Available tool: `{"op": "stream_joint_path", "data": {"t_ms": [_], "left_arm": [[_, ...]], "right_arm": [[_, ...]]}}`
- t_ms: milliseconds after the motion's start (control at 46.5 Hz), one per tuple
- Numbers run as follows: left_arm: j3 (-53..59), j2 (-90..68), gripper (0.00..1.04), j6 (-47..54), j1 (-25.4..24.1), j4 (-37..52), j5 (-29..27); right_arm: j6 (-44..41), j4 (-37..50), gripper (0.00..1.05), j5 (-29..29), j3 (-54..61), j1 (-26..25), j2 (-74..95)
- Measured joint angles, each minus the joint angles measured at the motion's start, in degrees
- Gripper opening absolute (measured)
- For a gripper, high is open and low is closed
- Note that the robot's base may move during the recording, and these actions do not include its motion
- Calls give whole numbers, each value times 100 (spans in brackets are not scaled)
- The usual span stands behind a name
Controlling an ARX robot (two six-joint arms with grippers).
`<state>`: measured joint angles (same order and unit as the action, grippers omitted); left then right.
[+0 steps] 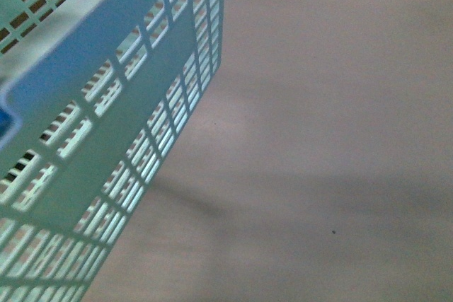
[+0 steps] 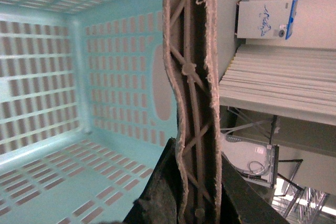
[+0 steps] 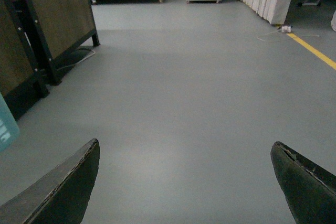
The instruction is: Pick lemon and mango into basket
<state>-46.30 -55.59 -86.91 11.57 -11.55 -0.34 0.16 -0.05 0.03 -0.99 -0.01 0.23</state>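
Basket blurred, cropped at frame edges

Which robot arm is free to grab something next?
Probably the right. The right gripper is open and empty above the floor. The left gripper is shut on the handle of the basket, so it is busy. No fruit shows in any view.

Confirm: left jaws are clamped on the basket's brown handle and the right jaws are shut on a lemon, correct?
Not quite. The right jaws hold no lemon: the right wrist view shows them open, with only grey floor between them. The rest stands: the left jaws are clamped on the brown handle of the basket.
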Motion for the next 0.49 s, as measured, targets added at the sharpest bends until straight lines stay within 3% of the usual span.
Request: {"op": "stream_joint_path", "data": {"t_ms": [495], "left_arm": [[72, 575, 7, -96, 155, -317, -129]], "right_arm": [[0, 0, 96, 0, 0, 0, 0]]}}
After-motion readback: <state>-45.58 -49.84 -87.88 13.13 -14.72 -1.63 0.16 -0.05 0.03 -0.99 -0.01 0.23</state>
